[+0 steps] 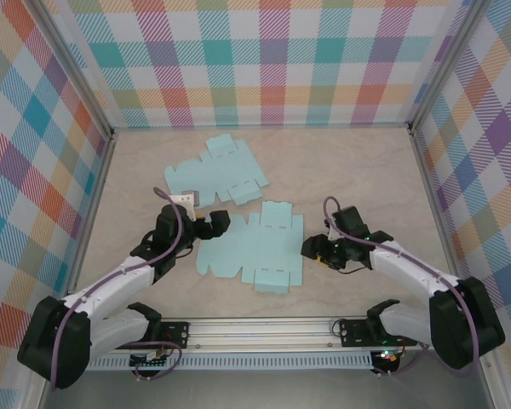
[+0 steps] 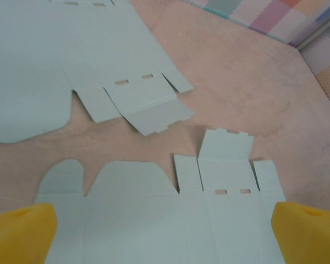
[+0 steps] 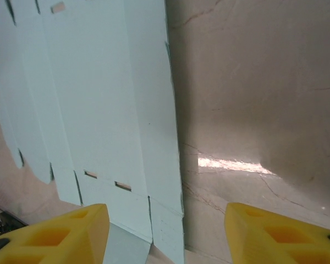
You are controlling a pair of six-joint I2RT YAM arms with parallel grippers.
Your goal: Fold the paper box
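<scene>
We see the paper box (image 1: 251, 251) lying flat and unfolded on the desk (image 1: 358, 170) between the arms. The left end effector (image 1: 215, 223) hangs at its left edge and the right end effector (image 1: 312, 248) at its right, the left spread wide and the right about half open, gripping nothing. A second blank (image 1: 217, 173) lies just beyond. We judge that a careless push could slide the thin sheet onto it.
</scene>
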